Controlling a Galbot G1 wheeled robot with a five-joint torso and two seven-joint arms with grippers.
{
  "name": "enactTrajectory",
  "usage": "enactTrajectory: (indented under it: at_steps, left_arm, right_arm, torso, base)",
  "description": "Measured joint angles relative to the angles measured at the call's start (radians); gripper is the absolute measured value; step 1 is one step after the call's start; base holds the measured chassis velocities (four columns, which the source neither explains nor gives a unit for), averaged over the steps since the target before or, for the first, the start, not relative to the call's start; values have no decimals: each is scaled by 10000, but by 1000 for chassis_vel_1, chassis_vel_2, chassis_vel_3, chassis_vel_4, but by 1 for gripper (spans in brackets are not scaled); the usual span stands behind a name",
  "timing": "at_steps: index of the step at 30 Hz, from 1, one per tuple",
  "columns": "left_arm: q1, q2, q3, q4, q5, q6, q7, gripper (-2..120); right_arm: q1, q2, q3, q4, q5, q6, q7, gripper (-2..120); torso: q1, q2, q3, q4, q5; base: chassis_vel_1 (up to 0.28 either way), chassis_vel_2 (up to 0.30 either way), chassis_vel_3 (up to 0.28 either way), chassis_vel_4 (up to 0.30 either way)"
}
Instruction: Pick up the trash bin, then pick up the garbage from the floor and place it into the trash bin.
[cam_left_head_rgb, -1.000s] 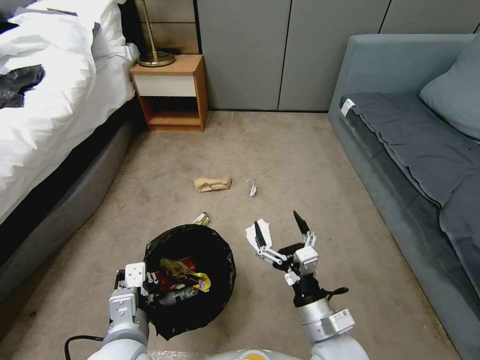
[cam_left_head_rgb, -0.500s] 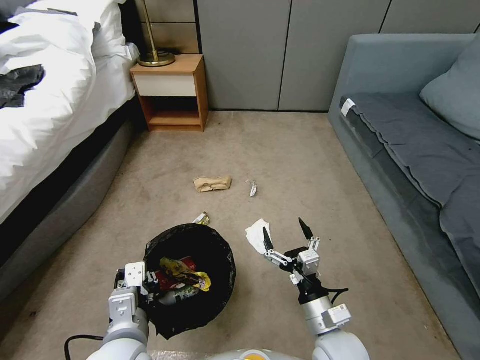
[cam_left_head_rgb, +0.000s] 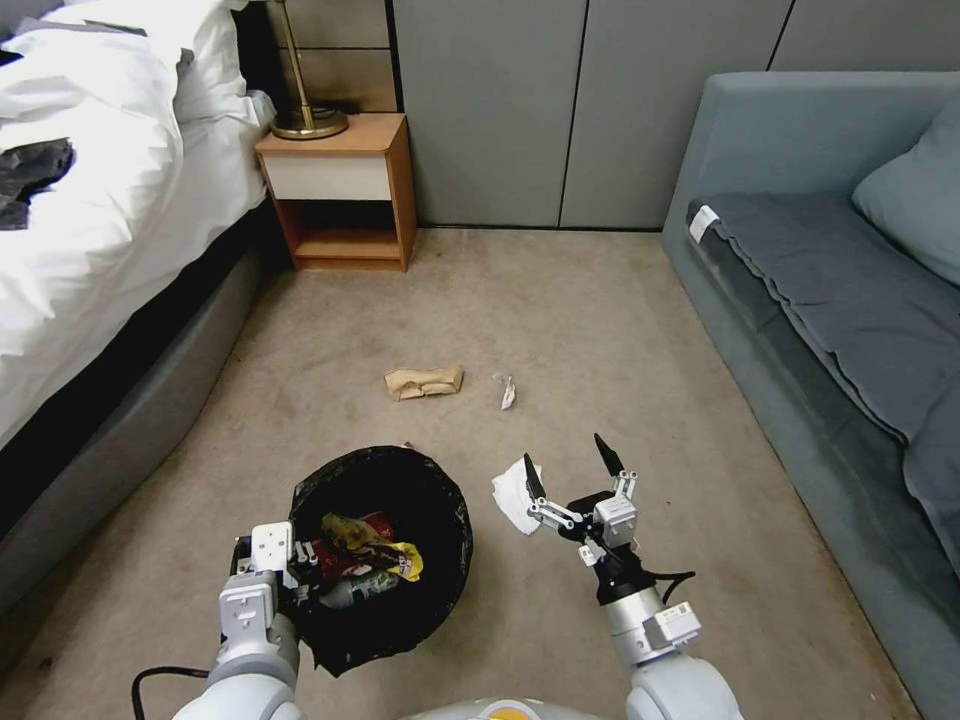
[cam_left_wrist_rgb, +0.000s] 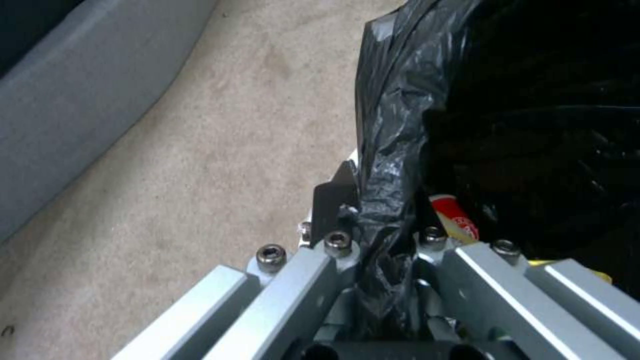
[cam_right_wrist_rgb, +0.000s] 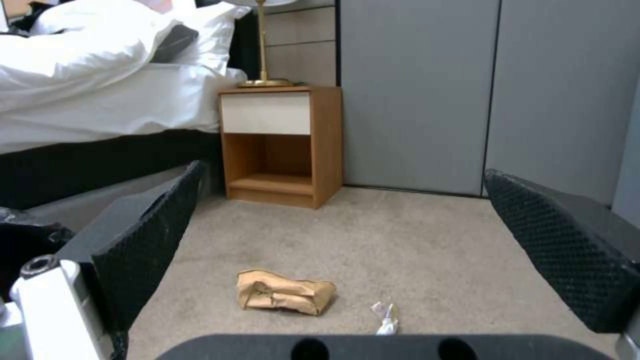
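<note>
Two tools work over the carpet. My left tool (cam_left_head_rgb: 290, 580) is clamped on the rim of the trash bin (cam_left_head_rgb: 440, 560), whose black liner holds a red carton (cam_left_head_rgb: 350, 552) and yellow wrappers (cam_left_head_rgb: 392, 556). My right tool (cam_left_head_rgb: 568, 472) hangs beside the bin with its fingers spread wide, just beside a white tissue (cam_left_head_rgb: 512, 492) on the floor. Farther off lie a brown paper bag (cam_left_head_rgb: 425, 381) and a small crumpled wrapper (cam_left_head_rgb: 507, 391); beyond stands a nightstand (cam_left_head_rgb: 340, 190).
</note>
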Motion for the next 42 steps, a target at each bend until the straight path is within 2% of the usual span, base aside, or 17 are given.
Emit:
enactTrajectory:
  at_steps: [16,22,24,25,27,28,31,35,37,42]
  left_arm:
    - [42,1,-36,-75,-37,6,-16,0]
    - [44,-4,-35,-75,-36,6,-21,0]
    - [54,-29,-45,-60,-35,6,-22,0]
    - [54,-29,-45,-60,-35,6,-22,0]
    - [59,-73,-102,35,-107,6,-22,0]
    - [59,-73,-102,35,-107,6,-22,0]
    - [32,-116,-237,189,-177,31,-25,0]
    - [42,-135,-268,245,-170,44,-30,0]
    - [44,-157,-294,317,-151,45,-31,0]
    - [-5,-188,-289,382,-114,44,-34,0]
  right_arm:
    - [150,23,-155,-244,-290,406,-432,100]
    - [516,-121,-278,-548,-436,21,-272,100]
    - [1086,-291,-647,-1099,-202,-881,-91,100]
    - [1086,-291,-647,-1099,-202,-881,-91,100]
    - [1745,-357,-1007,-1800,257,-2117,-105,100]
    - [1745,-357,-1007,-1800,257,-2117,-105,100]
    - [2663,-174,-1290,-3096,432,-3435,-38,100]
    - [3048,-58,-1338,-3688,586,-3925,-14,100]
    - [3538,86,-1347,-4516,801,-4462,-45,100]
    - [4011,182,-1279,-5314,1037,-4721,-266,100]
  torso:
    - [0,0,-1,-1,1]
    - [0,0,0,0,1]
    - [0,0,0,0,2]
    - [0,0,0,0,2]
    - [0,0,0,1,3]
    - [0,0,0,1,3]
    - [0,0,0,1,3]
    - [0,0,0,1,0]
    - [0,0,0,0,3]
    - [0,-1,0,0,2]
  base:
    - [-26,25,25,-30]
    - [0,0,0,0]
    - [0,0,0,0]
    - [0,0,0,0]
    - [0,0,0,0]
    - [0,0,0,0]
    - [0,0,0,0]
    - [0,0,0,0]
    - [0,0,0,0]
    - [0,0,0,0]
